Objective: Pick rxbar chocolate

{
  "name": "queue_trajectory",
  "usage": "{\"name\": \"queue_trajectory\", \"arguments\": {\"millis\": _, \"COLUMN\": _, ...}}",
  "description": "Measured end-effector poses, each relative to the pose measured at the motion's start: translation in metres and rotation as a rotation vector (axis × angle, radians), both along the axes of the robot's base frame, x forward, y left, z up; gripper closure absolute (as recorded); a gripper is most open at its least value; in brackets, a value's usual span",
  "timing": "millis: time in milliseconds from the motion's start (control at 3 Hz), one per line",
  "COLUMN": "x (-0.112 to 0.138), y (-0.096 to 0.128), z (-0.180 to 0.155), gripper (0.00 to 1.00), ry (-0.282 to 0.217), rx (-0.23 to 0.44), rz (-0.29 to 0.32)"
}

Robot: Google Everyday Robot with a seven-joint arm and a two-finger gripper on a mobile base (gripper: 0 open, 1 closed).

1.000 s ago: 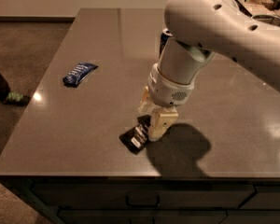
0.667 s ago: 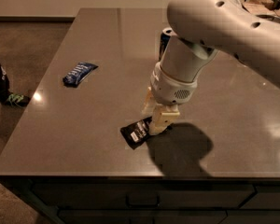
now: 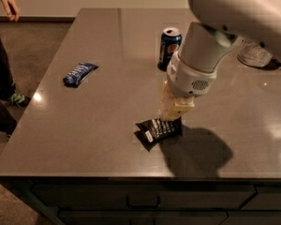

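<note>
Black shiny wrapping with white lettering and a small white label is seen on the rxbar chocolate (image 3: 157, 129). It is located near the front edge of the grey-brown surface (image 3: 98, 125), a little to the right of the middle. The bar is turned at an angle, with its left end pointed toward the front edge and its right end raised toward the pincer (image 3: 172, 118). A dark shadow is visible under the lower left corner of the bar, so this end seems to be slightly off the surface, but this cannot be told for sure.

The pincer is pointed straight down from the thick white arm (image 3: 201, 60) that comes in from the upper right. Its cream-coloured fingers (image 3: 175, 104) are drawn close together, and the right end of the rxbar chocolate is pinched between their tips. A large shadow of the arm is cast on the surface just to the right of the bar.

Behind the arm a blue soda can (image 3: 170, 48) is standing upright, well apart from the bar. A blue-wrapped bar (image 3: 80, 73) with white lettering is lying far to the left, near the left edge. A clear object (image 3: 255, 55) is partly hidden by the arm at the right; what it is cannot be told.

At the left border, a person's hand (image 3: 8, 3) and a shoe (image 3: 18, 99) are seen beside the surface. Below the front edge, a drawer handle (image 3: 143, 204) is visible.
</note>
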State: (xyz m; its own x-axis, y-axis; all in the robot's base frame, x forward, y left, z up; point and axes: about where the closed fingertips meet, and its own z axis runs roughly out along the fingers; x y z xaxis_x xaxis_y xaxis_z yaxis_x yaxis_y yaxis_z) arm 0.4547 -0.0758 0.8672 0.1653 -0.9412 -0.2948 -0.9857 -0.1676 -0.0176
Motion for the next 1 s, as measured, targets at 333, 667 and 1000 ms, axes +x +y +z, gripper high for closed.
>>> {"name": "queue_trajectory", "arguments": {"millis": 333, "x": 0.006, "y": -0.006, "z": 0.026, "gripper": 1.00, "ry": -0.036, "rx": 0.012, "rz": -0.029}}
{"name": "queue_trajectory", "arguments": {"millis": 667, "x": 0.012, "y": -0.005, "z": 0.049, "gripper": 1.00, "ry": -0.069, "rx": 0.022, "rz": -0.037}}
{"name": "queue_trajectory", "arguments": {"millis": 1000, "x": 0.026, "y": -0.007, "z": 0.093, "gripper": 1.00, "ry": -0.125, "rx": 0.059, "rz": -0.067}}
